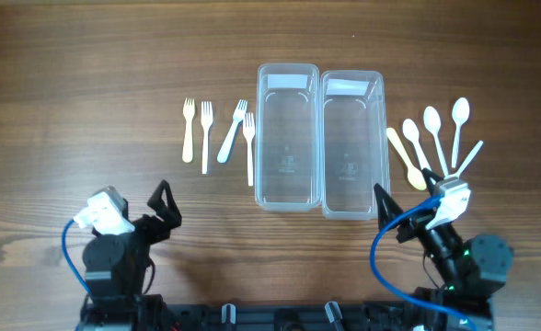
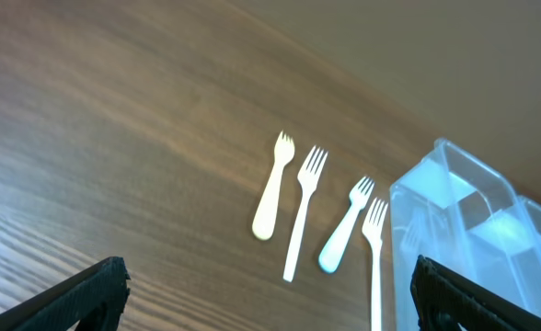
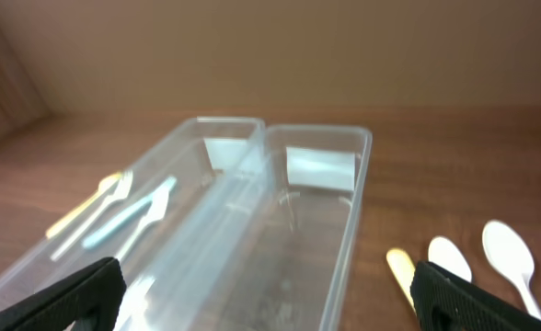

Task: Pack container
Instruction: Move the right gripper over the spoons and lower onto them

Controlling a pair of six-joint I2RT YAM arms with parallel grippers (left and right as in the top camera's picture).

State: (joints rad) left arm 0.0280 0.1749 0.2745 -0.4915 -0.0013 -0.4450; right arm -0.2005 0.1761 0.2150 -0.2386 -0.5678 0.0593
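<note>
Left gripper [image 2: 270, 290] and right gripper [image 3: 269, 292] gape wide, empty. Forks [image 2: 302, 213] ahead of left, spoons [image 3: 508, 246] beside right: probably light, thin, slippery plastic, best pinched mid-handle.

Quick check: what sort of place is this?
Probably a robot test bench, not a kitchen: a bare wooden table, two empty clear containers, with forks and spoons laid in tidy rows either side.

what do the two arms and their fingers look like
The left arm and right arm are black with chunky round joints. Each carries a white camera block at the wrist and a looping blue cable. The fingers are black and tapered, with a rough textured surface.
</note>
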